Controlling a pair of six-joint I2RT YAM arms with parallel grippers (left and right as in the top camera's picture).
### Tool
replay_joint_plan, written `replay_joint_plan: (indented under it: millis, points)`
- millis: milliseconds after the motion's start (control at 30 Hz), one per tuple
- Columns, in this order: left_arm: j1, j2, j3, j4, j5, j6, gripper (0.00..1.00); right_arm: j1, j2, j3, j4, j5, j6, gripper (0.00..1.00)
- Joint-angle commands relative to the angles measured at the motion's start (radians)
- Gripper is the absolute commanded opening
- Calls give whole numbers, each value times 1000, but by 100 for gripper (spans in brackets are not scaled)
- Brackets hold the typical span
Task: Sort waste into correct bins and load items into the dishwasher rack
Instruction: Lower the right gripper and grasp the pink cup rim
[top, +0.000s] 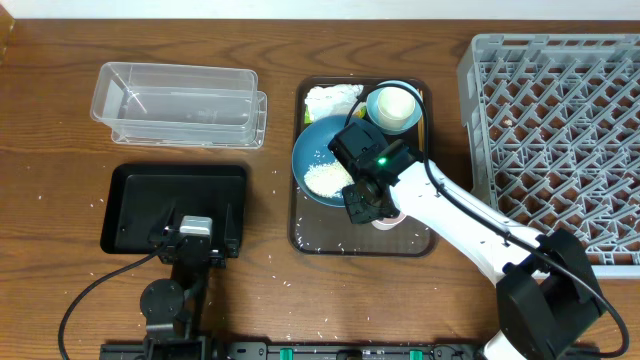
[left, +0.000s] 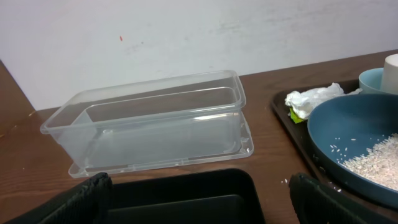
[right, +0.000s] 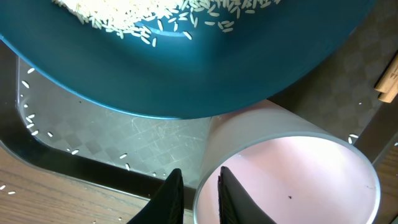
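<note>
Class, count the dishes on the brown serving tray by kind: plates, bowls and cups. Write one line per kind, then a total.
Plates: 1 (dark blue plate)
Bowls: 1 (light blue bowl)
Cups: 2 (white cup, pink cup)
Total: 4

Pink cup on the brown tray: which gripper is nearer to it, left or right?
Right. The right gripper straddles the rim of the pink cup; the left gripper is far off, over the black tray.
</note>
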Motion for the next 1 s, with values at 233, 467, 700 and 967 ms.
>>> replay_joint_plan:
  millis: [233,467,700,967]
  points:
    - [1,0,-17,-33,13,9,93,8,8,13,0,11,30,24]
    - [1,0,-17,-33,13,9,93,9,10,13,2,11,31,19]
    - [1,0,-17,-33,13,9,93,10,10,11,4,11,38,19]
    - [1,0,-17,-34,13,9,93,15,10,0,3,11,45,20]
